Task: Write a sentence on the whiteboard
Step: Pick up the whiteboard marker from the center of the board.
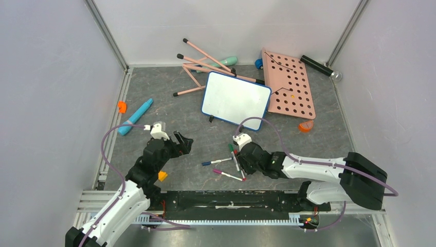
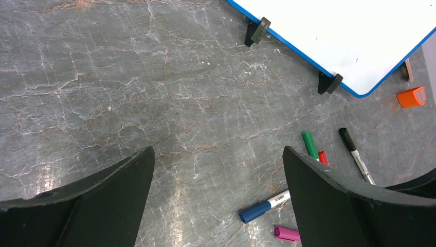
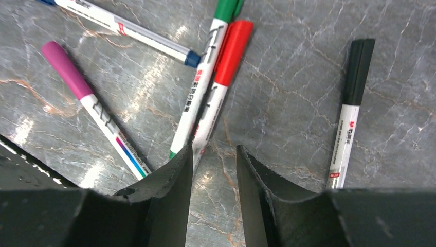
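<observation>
Right now the whiteboard [image 1: 235, 99] lies toward the far edge of the surface [image 1: 205, 139], about midway along it. It is turned at a slant and its blue-rimmed face shows plain white. Its right-hand side sits just beside the pink pegboard [image 1: 290, 85].

The left gripper [image 1: 182, 144] hovers over bare surface left of centre. Its jaws are spread wide and hold nothing. The left wrist view looks between its fingers [image 2: 103, 195] at the grey stone pattern, with the board's near corner and two black feet at the upper right.

The right gripper [image 1: 238, 159] is low over a loose cluster of markers, nearer the near edge than the board and slightly right of centre. In the right wrist view its jaws stand only a little apart, with bare surface showing in the gap. The tail of the red marker [image 3: 226, 67] ends right at the mouth of that gap, by the inner edge of one finger [image 3: 172, 190]. Whether the marker and the finger touch I cannot tell, and nothing is clamped.

The green marker [image 3: 198, 98] lies against the red one. A purple marker [image 3: 95, 110] and a blue marker [image 3: 123, 31] lie to one side, and a black marker [image 3: 351, 110] lies apart on the other.
</observation>
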Controlling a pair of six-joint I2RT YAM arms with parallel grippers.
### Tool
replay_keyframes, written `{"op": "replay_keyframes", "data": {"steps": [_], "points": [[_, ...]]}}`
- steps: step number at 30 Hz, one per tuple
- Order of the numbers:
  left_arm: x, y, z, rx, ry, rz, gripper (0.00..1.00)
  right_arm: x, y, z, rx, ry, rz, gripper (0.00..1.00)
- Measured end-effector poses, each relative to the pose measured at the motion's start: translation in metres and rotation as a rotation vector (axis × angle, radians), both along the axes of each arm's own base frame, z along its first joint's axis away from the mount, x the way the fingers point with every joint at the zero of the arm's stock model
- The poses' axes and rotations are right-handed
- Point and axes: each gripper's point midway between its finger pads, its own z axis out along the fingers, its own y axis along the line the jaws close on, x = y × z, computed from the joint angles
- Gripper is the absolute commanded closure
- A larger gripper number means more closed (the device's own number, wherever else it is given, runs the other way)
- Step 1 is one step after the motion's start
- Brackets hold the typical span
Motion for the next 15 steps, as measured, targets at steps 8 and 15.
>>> {"op": "replay_keyframes", "data": {"steps": [8,15], "points": [[0.0,0.0,0.0,0.0,0.0,0.0,0.0,-0.006,-0.003,-0.01,-0.012,0.029,0.002,0.62],[0.0,0.0,0.0,0.001,0.001,0.0,0.0,-0.007,-0.002,-0.014,-0.022,0.031,0.007,0.63]]}}
